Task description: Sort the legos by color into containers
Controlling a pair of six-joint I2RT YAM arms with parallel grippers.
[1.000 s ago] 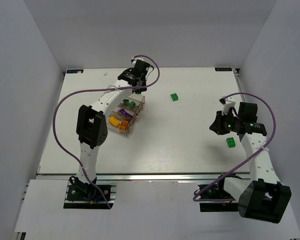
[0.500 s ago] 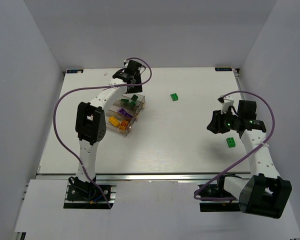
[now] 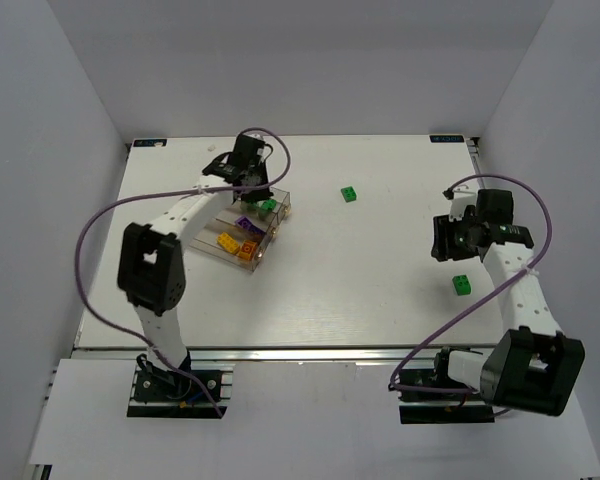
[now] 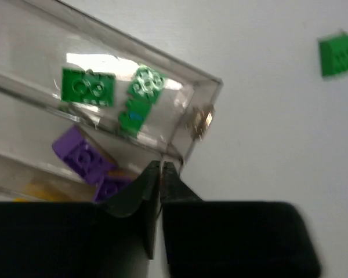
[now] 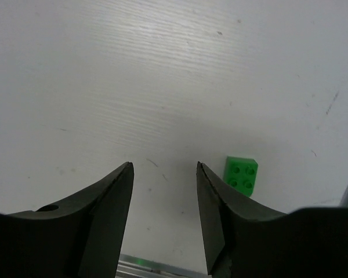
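The containers [image 3: 276, 226] are clear joined bins at the left of the table. They hold green legos [image 4: 88, 87], purple legos [image 4: 84, 159] and yellow and orange ones [image 3: 234, 243]. My left gripper [image 3: 250, 185] hangs over the bins' far end with its jaws shut on nothing [image 4: 161, 165], just above the bin corner [image 4: 211, 87]. One loose green lego [image 3: 350, 193] lies right of the bins [image 4: 338, 53]. Another green lego [image 3: 462, 285] lies at the right. My right gripper [image 3: 442, 240] stands open just beyond it; in the right wrist view the gripper [image 5: 165, 168] has that brick [image 5: 240, 175] outside its right finger.
White walls close in the table on three sides. A metal rail [image 3: 310, 352] runs along the near edge by the arm bases. Purple cables [image 3: 100, 230] loop beside both arms.
My left gripper has swung left and back over the bins' far end, shutting. My right gripper has gone from shut to open and turned slightly near the right green lego.
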